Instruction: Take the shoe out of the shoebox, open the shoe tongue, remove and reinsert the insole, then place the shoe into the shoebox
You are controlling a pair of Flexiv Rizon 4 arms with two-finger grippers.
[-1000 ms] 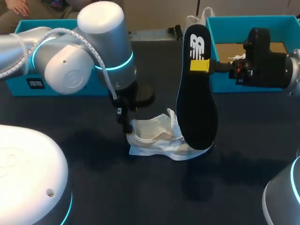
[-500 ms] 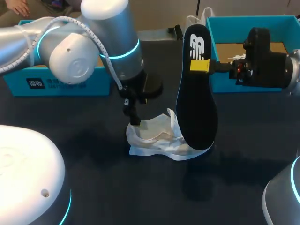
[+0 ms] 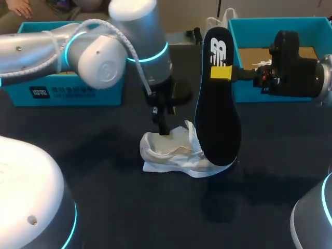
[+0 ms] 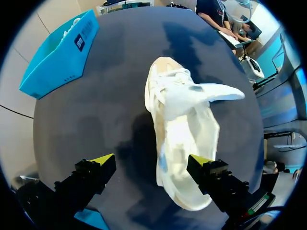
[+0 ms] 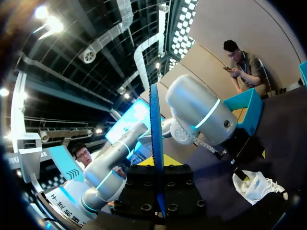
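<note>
Near the table's (image 3: 114,207) middle, the white shoe (image 3: 174,155) lies outside the box. My left gripper (image 4: 151,160) hangs just over it, fingers spread wide, gripping nothing. Beside it, my right gripper (image 5: 158,163) pinches the black insole (image 3: 218,109) upright, its lower end by the shoe. Farther back stands the teal shoebox (image 3: 311,23).

Shoe (image 3: 168,153) partly behind insole (image 3: 218,109), shoebox (image 3: 249,89) partly behind right arm (image 3: 293,65)

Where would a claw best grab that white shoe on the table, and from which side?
Probably across its narrow middle, from above: the shoe lies sole-down, long and slim, tongue flipped open, so the open left claw could straddle both sides.
</note>
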